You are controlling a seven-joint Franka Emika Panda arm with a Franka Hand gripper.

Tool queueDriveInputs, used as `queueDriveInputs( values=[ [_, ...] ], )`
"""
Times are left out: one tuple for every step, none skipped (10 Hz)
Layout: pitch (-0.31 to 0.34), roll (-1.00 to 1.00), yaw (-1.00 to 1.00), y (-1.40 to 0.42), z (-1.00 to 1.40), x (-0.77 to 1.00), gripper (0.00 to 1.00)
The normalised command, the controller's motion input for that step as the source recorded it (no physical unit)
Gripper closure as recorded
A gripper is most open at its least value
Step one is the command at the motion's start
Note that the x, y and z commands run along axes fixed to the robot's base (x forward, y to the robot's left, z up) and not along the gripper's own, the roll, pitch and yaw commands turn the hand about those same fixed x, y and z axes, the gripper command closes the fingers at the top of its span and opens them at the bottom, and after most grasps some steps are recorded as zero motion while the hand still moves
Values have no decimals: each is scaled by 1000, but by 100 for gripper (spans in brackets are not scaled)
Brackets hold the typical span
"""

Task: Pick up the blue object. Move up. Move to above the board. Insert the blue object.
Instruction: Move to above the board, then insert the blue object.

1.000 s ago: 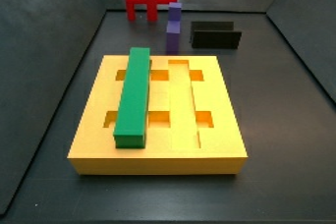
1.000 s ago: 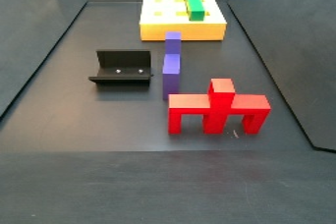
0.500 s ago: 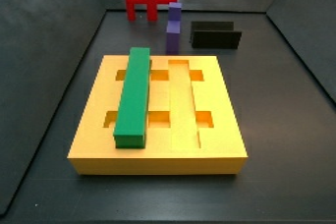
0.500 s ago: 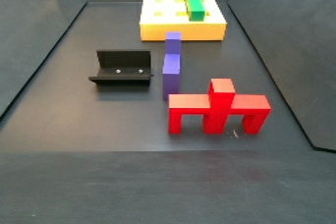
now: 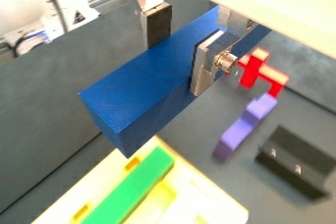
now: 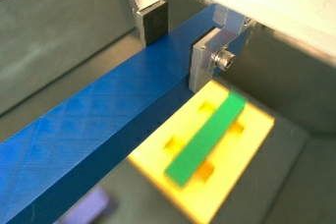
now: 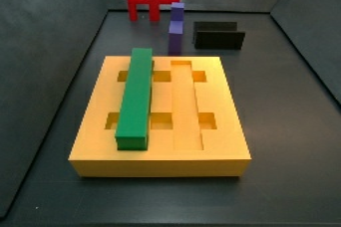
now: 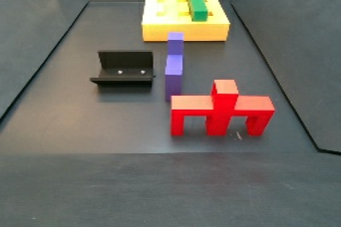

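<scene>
Claw [image 5: 184, 39] grasping matte cross-hatched blue bar [image 5: 151, 81] aloft, grooved yellow board [image 7: 160, 112] on dark grey worktop [image 8: 94, 121] below

End effector [image 5: 182, 41], blue object [image 6: 92, 120] outside both side views.

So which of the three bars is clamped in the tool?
The blue bar, held between the fingers of the tool, which is out of both side views. The green bar lies on the board; the purple bar lies on the floor.
</scene>
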Motion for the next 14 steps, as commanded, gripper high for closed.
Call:
queueDriveInputs(
  values=[
    [136, 37, 8, -618, 115, 260, 100],
    [122, 39, 8, -277, 65, 163, 100],
    [0, 0, 0, -54, -6, 0, 100],
    [0, 63, 0, -120, 0, 0, 100],
    [-10, 0, 0, -151, -20, -43, 100],
    [-66, -60, 0, -271, -203, -23, 100],
    [60, 0, -106, -700, -429, 380, 100],
    [127, 34, 0, -683, -609, 714, 100],
    [0, 59, 0, -611, -1000, 577, 100],
    [-20, 63, 43, -229, -1000, 240, 100],
    [-50, 79, 171, -106, -1000, 0, 100],
    [-96, 61, 200, 0, -1000, -209, 100],
    [-90, 66, 211, 0, -1000, -257, 100],
    [-99, 51, 200, 0, -1000, -266, 100]
  ],
)
